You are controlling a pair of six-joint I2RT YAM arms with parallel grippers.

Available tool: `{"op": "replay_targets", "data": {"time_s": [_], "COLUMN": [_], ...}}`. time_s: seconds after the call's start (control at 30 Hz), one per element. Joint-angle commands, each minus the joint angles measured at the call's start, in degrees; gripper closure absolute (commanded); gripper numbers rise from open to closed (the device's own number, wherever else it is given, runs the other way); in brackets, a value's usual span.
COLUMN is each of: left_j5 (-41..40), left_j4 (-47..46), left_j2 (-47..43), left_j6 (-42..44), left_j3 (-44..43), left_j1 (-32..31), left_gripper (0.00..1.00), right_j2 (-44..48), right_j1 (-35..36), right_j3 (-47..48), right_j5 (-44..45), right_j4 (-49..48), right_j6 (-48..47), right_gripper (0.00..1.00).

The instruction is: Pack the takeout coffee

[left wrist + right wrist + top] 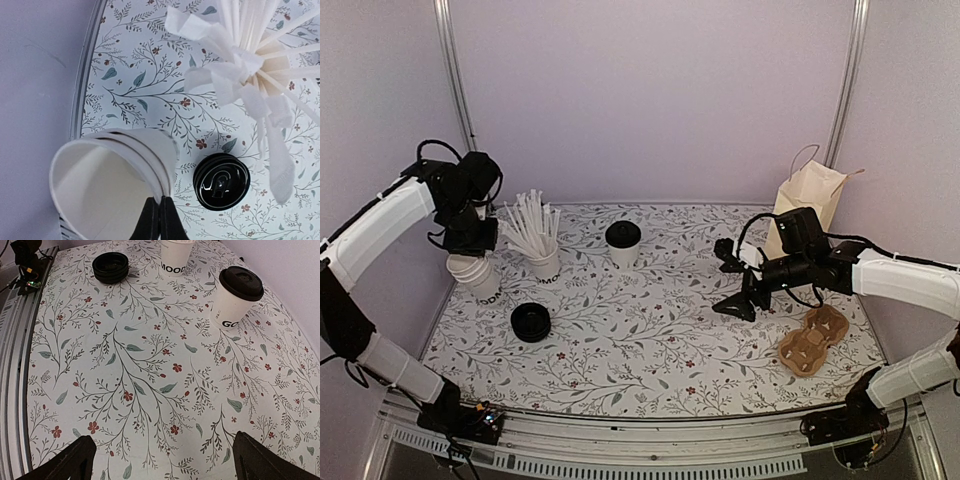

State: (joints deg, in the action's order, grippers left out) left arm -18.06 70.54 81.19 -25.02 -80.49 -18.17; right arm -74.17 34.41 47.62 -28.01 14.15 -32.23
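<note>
The right claw point(167, 467) hangs released, jaws wide, well above the table point(125, 390) — the coffee point(232, 307) stands upright ahead of it and off to its right, well apart, with nothing between. The step in hand looks like the reach. Best to turn the claw until the cup sits centred between the fingers, then close on the paper wall below the lid point(241, 282), gently — paper crushes, and a squeezed lid may pop. Keep it upright in the lift. The carrier point(813, 340) and bag point(810, 195) wait behind the claw. The left claw point(160, 220) is clenched at the rim of the cup stack point(110, 185), seemingly pinching its wall.
</note>
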Motion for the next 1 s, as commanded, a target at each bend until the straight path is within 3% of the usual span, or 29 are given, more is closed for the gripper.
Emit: {"op": "replay_targets", "data": {"time_s": [0.0,0.03,0.13,0.2,0.27,0.3,0.37,0.47,0.57,0.67,0.7,0.73,0.77,0.8,0.83,0.87,0.9,0.97], "left_j5": [3.0,7.94,-9.85,1.73,-6.08,-5.41,7.06,-5.37,0.19,-4.07,1.16,13.68,18.29,9.18,-4.89,-12.84,-11.15,2.41], "left_j4": [1.69,-3.0,7.29,1.1,1.89,4.93,-2.53,3.56,-1.53,1.1,0.1,-5.05,-9.19,-7.67,-1.24,5.31,7.12,-2.14], "left_j2": [1.43,-0.51,4.1,2.09,3.26,5.17,3.35,5.89,4.48,5.61,5.83,3.72,0.43,0.57,2.94,5.33,5.94,1.6], "left_j6": [1.09,1.75,-3.44,0.43,-2.38,-1.48,0.51,-2.23,-0.25,-0.62,0.96,3.91,3.17,0.88,-1.4,-3.94,-2.22,1.44], "left_j3": [-2.38,-0.76,-5.89,-3.82,-4.46,-5.34,-1.61,-3.02,-0.59,-0.98,-1.14,0.53,2.39,1.07,-2.06,-4.56,-5.67,-1.6], "left_j1": [0.74,0.69,-0.67,0.72,-1.27,-0.9,0.22,-0.92,-0.11,1.07,2.62,4.39,4.95,3.25,1.51,1.62,2.9,4.54], "left_gripper": [1.0,1.0,1.0,1.0,1.0,1.0,1.0,1.0,1.0,1.0,1.0,1.0,1.0,1.0,1.0,1.0,1.0,1.0], "right_j2": [0.65,0.66,0.4,0.35,0.17,0.1,0.0,-0.02,0.07,-0.07,-0.14,-0.11,-0.17,-0.18,-0.14,-0.1,-0.17,-0.27], "right_j1": [-0.26,-0.23,-0.24,-0.29,-0.23,-0.22,-0.23,-0.25,-0.27,-0.27,-0.21,-0.22,-0.22,-0.27,-0.23,-0.24,-0.25,-0.23], "right_j3": [0.24,0.2,0.37,0.37,0.49,0.54,0.55,0.63,0.46,0.55,0.55,0.55,0.55,0.55,0.55,0.55,0.55,0.55], "right_j5": [-0.98,-1.11,-1.08,-1.08,-0.96,-0.91,-0.95,-0.82,-0.9,-0.99,-0.99,-0.99,-0.99,-1.07,-1.08,-1.02,-1.0,-1.04], "right_j4": [0.87,0.88,0.95,1.01,1.1,1.26,1.3,1.4,1.39,1.49,1.57,1.58,1.58,1.61,1.68,1.65,1.65,1.71], "right_j6": [-0.37,-0.38,-0.47,-0.47,-0.55,-0.55,-0.57,-0.66,-0.71,-0.73,-0.8,-0.82,-0.82,-0.88,-0.84,-0.9,-0.91,-1.04], "right_gripper": [0.01,0.01,0.01,0.01,0.01,0.01,0.01,0.01,0.01,0.01,0.01,0.01,0.01,0.01,0.01,0.01,0.01,0.01]}}
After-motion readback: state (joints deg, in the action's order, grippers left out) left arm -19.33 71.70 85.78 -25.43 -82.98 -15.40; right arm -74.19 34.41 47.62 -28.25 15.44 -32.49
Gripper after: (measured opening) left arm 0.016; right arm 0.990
